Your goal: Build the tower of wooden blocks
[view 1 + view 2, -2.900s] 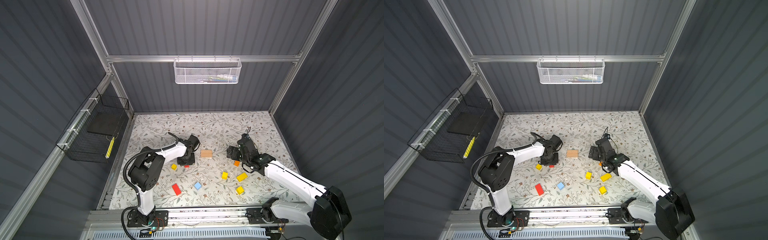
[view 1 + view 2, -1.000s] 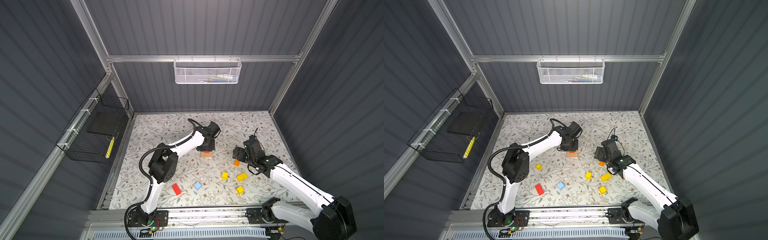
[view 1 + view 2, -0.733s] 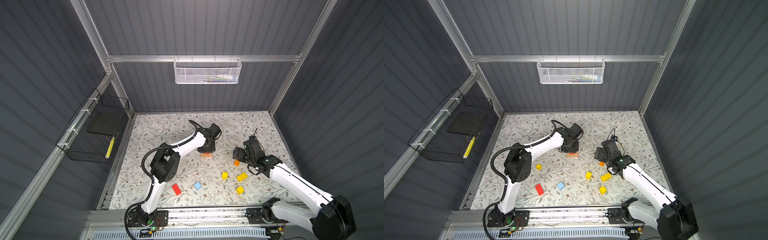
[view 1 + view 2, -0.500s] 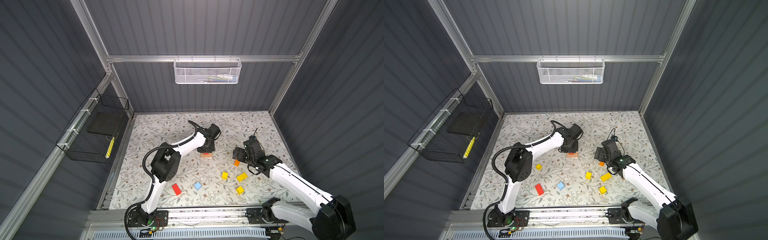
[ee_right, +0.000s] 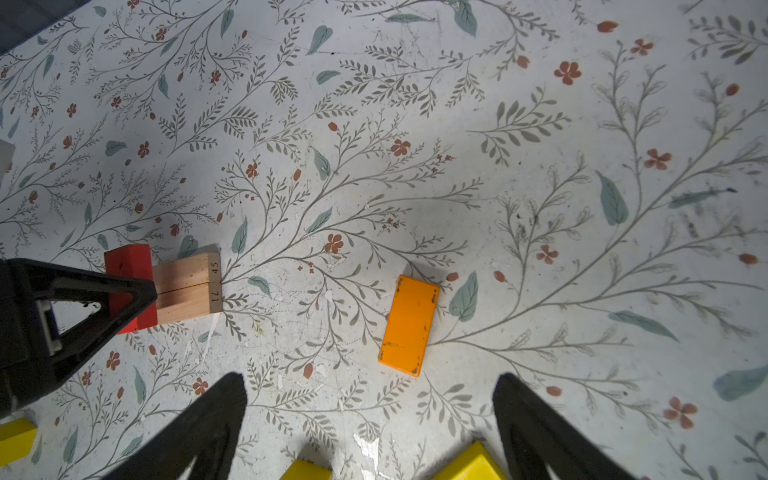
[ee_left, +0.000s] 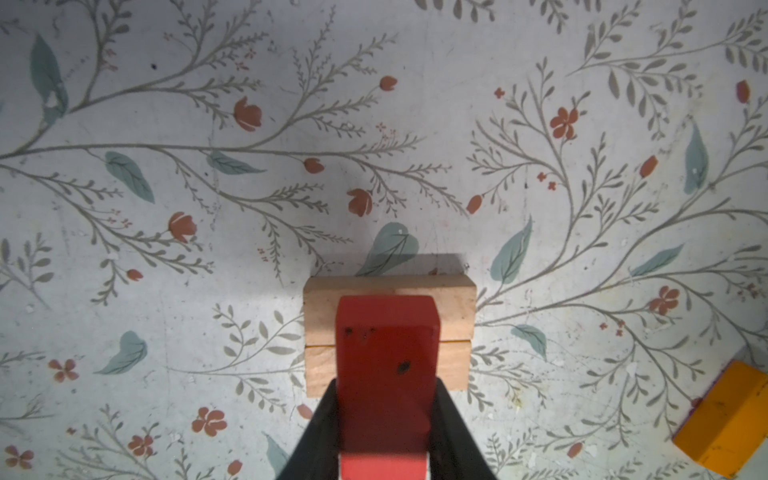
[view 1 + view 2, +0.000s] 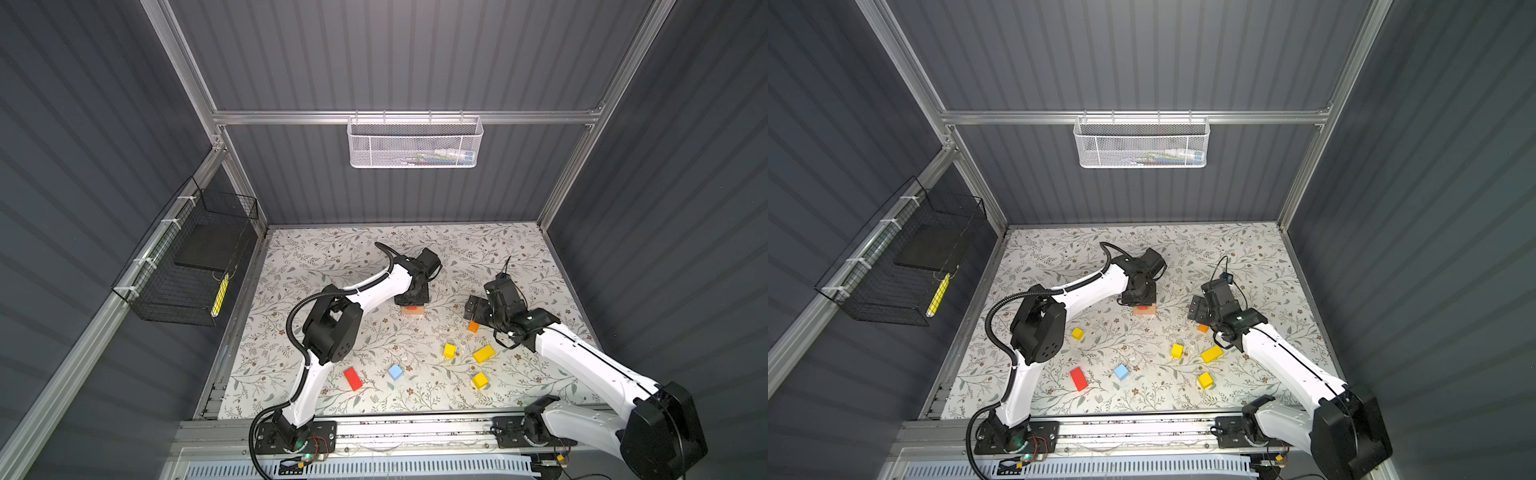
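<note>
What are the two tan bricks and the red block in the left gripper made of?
Tan bricks: apparently bare, unpainted wood; grain and stamped numbers show. Red block: probably wood under smooth red paint, with small dark chips.

Mat (image 5: 316, 320) lies open between orange brick (image 5: 409, 326) and tan bricks (image 5: 187, 286), which the left tool (image 6: 386, 415) apparently overhangs.

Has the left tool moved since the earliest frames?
Yes. In a top view the left tool has gone right: it was clear to the left of the tan bricks and is now over them, gripping a red brick.
</note>
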`<state>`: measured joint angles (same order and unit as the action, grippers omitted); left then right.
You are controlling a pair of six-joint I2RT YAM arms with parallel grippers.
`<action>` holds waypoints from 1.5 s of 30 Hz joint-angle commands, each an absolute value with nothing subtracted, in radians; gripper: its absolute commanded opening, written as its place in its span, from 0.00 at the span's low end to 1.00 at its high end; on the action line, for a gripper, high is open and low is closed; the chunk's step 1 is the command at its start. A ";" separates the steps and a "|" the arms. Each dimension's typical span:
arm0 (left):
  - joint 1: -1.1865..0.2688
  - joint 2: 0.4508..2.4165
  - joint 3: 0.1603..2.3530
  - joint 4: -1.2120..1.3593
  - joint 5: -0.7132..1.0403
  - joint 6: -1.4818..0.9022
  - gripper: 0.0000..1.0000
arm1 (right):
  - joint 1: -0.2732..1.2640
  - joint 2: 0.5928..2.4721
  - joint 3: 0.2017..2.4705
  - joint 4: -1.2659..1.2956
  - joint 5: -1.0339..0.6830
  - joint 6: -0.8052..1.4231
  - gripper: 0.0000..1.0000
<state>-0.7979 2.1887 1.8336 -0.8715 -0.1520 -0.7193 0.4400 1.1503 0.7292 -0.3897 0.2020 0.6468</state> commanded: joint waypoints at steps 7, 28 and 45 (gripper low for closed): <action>-0.802 2.224 1.815 -0.899 -0.178 -0.735 0.00 | 0.437 1.161 0.715 -0.395 0.193 0.654 0.95; -0.802 2.238 1.816 -0.908 -0.203 -0.755 0.01 | 0.436 1.162 0.714 -0.394 0.189 0.661 0.95; -0.802 2.244 1.823 -0.912 -0.192 -0.756 0.19 | 0.435 1.169 0.714 -0.394 0.183 0.663 0.95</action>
<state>-0.7979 2.2303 1.8256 -0.8761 -0.1875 -0.7456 0.4393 1.1606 0.7235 -0.3897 0.1852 0.6544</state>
